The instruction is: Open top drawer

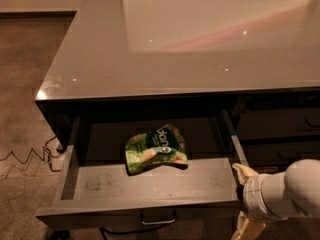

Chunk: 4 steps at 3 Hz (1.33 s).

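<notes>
The top drawer (pixel 150 186) stands pulled far out from under the grey glossy counter. Its scuffed grey floor shows, and its dark front (pixel 90 217) carries a small metal loop handle (pixel 158 218) at the middle, near the bottom edge of the view. A green snack bag (pixel 156 149) lies inside on the drawer floor. My gripper (pixel 246 199) is at the drawer's front right corner, just outside its right wall, on the end of my white arm (pixel 287 194). It is apart from the handle.
The counter top (pixel 165 49) spans the upper view. More dark drawer fronts (pixel 277 134) sit to the right. A black cable (pixel 30 156) lies on the carpet at the left, by the counter's corner.
</notes>
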Each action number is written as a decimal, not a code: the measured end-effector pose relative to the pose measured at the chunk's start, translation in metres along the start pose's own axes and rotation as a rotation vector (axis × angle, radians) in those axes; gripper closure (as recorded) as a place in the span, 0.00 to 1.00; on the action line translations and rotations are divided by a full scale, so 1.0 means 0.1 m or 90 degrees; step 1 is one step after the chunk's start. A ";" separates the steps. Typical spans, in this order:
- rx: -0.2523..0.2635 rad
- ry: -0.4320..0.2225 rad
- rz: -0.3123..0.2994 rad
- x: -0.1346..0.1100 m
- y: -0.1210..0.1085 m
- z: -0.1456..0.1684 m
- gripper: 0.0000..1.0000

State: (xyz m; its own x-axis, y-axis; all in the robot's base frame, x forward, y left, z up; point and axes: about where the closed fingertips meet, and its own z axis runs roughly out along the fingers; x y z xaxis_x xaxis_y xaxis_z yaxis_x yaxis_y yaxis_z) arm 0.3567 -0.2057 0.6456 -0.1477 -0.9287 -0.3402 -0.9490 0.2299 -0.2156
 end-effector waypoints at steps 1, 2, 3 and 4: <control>0.042 -0.025 -0.043 -0.27 -0.23 -0.28 0.00; 0.054 -0.086 -0.094 -0.59 -0.51 -0.52 0.00; 0.067 -0.088 -0.109 -0.63 -0.60 -0.60 0.00; 0.066 -0.088 -0.108 -0.63 -0.59 -0.60 0.00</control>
State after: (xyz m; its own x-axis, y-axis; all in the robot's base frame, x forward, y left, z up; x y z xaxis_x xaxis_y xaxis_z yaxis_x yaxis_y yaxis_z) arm 0.4056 -0.1781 0.7344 0.0578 -0.9097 -0.4112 -0.9224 0.1089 -0.3705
